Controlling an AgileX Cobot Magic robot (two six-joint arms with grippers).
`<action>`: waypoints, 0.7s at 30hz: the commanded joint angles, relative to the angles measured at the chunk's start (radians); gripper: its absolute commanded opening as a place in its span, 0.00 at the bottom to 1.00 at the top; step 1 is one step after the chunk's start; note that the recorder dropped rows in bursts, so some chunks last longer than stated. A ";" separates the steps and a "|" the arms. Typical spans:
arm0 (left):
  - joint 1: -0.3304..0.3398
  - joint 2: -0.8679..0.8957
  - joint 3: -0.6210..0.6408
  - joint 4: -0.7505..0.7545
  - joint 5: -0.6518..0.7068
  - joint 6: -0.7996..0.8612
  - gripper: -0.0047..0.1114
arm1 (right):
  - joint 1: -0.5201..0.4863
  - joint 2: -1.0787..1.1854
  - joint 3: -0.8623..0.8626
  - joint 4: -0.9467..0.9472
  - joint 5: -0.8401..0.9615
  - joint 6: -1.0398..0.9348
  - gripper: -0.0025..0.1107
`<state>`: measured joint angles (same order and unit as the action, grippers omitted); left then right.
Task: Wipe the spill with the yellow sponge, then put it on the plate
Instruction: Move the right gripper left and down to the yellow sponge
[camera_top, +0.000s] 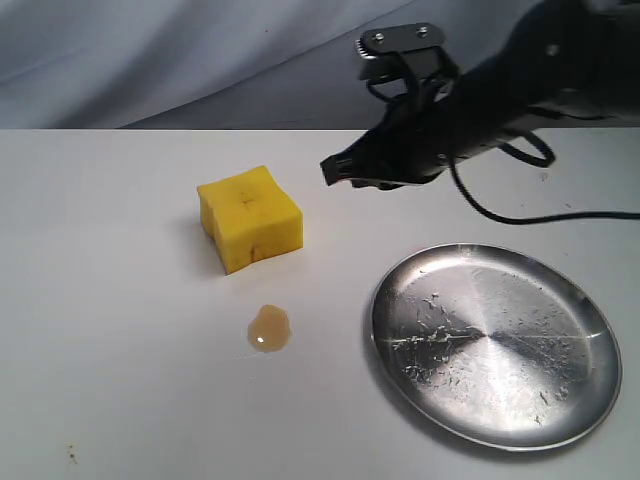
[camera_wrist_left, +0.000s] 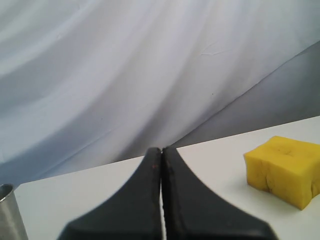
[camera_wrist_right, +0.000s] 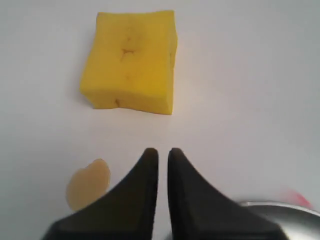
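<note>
The yellow sponge (camera_top: 250, 217) sits on the white table, left of centre. The spill (camera_top: 268, 329), a small amber puddle, lies just in front of it, apart from it. At the right lies the plate (camera_top: 495, 345), round, silver and bare. My right gripper (camera_top: 335, 170) hangs in the air to the right of the sponge, clear of it. In the right wrist view its fingertips (camera_wrist_right: 160, 152) are parted by a narrow gap with nothing between them; the sponge (camera_wrist_right: 131, 60) is ahead and the spill (camera_wrist_right: 89, 182) to one side. My left gripper (camera_wrist_left: 162, 150) is shut and empty, with the sponge (camera_wrist_left: 285, 170) off to its side.
A grey cloth backdrop (camera_top: 150, 60) rises behind the table. A black cable (camera_top: 520, 215) trails from the right arm over the table behind the plate. A metal cylinder (camera_wrist_left: 10, 210) shows at the edge of the left wrist view. The plate's rim (camera_wrist_right: 280, 210) peeks in beside the right fingers.
</note>
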<state>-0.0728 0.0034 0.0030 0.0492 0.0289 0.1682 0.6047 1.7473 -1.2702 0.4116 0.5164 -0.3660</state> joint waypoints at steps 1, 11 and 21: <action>0.004 -0.003 -0.003 -0.007 -0.007 -0.010 0.04 | 0.004 0.188 -0.219 0.028 0.152 -0.008 0.31; 0.004 -0.003 -0.003 -0.007 -0.007 -0.010 0.04 | 0.004 0.555 -0.590 0.083 0.121 0.042 0.77; 0.004 -0.003 -0.003 -0.007 -0.007 -0.010 0.04 | 0.004 0.735 -0.733 0.188 0.257 0.060 0.30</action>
<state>-0.0728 0.0034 0.0030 0.0492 0.0289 0.1682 0.6047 2.4739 -2.0005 0.6214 0.7122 -0.3021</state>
